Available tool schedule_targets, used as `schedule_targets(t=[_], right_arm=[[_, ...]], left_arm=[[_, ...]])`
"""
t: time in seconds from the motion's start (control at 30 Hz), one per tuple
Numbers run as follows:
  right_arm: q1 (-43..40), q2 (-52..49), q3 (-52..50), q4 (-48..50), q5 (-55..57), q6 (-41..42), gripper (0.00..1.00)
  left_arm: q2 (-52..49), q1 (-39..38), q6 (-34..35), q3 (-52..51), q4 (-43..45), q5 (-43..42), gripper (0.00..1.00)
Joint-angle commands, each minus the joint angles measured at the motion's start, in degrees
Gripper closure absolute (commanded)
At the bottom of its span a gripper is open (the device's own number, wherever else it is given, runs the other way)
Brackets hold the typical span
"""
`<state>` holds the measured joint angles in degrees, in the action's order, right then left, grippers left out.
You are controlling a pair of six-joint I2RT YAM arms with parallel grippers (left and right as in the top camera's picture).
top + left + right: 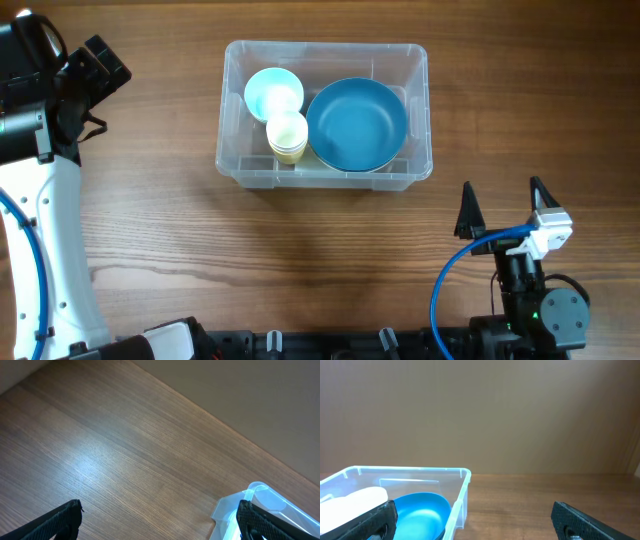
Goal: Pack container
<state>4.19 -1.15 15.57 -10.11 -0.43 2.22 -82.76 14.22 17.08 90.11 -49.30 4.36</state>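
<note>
The container (325, 46), a clear plastic bin, stands at the back middle of the table. Inside it are a large blue bowl (357, 124) on the right, a small light blue bowl (273, 92) at the back left, and a stack of pale yellow cups (287, 135) between them. My right gripper (503, 205) hangs open and holds nothing, in front of the bin's right end. In the right wrist view, the bin's rim (410, 471) and the blue bowl (420, 512) lie ahead to the left. My left gripper (160, 521) is open over bare wood, with a bin corner (260, 495) by its right finger.
The left arm (60, 90) is raised at the far left of the table, well apart from the bin. A black rail (300, 345) runs along the table's front edge. A plain brown wall stands behind the table.
</note>
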Motion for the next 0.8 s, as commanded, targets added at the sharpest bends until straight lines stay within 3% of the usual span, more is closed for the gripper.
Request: schedule_targets(t=[0.0, 0.17, 0.77], right_arm=[[-0.15, 0.92, -3.39, 1.36, -1.22, -0.68, 0.00], [-0.15, 0.94, -9.55, 8.66, -3.93, -0.55, 0.00], [-0.13, 0.94, -15.28, 10.38, -5.01, -1.70, 0.00]], left_arm=[[0.48, 0.26, 0.11, 0.66, 0.13, -0.90, 0.00], [0.46, 0.26, 0.11, 0.66, 0.13, -0.90, 0.00], [0.46, 0.26, 0.11, 0.66, 0.13, -0.90, 0.00]])
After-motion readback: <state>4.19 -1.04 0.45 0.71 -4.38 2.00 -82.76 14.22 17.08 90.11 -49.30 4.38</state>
